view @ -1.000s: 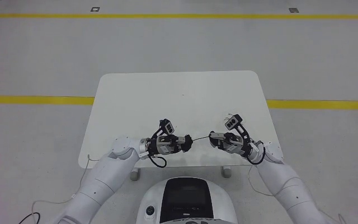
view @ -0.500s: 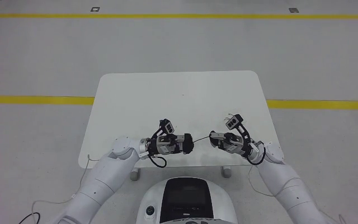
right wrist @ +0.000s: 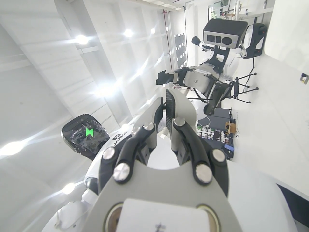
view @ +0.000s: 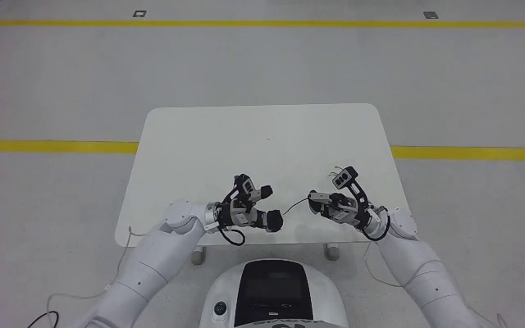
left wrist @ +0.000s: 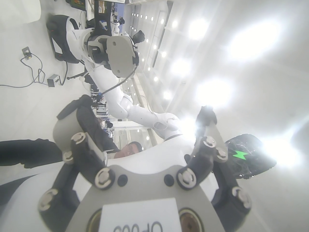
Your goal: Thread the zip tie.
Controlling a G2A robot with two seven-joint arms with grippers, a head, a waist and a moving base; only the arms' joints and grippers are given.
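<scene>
Over the near edge of the table (view: 262,139), both grippers are held well up, tips facing each other across a small gap. Look at the left gripper (view: 271,207), about midway along that edge. Its jaws stand wide apart, one black finger (view: 264,193) toward the table's middle and the other back toward the near edge, and they hold nothing. It's the same story from the left wrist view: the left gripper (left wrist: 143,113) is spread wide, its two fingers well apart.

Across from it, the right gripper (view: 312,198) sits a little right of the near edge's midpoint, jaws pinched almost together. From its tips runs the zip tie (view: 297,202), a thin black strand held up off the table top. The free end points toward the left gripper's open fingers and ends near them. Whether it touches one, I cannot tell from above.

Up close in the right wrist view, the right gripper (right wrist: 165,102) shows its two ribbed pads (right wrist: 170,112) nearly touching, with only a narrow slit between them. The tie itself is too thin to pick out there.

Beyond the table, a yellow line (view: 66,146) crosses the pale floor on either side.
</scene>
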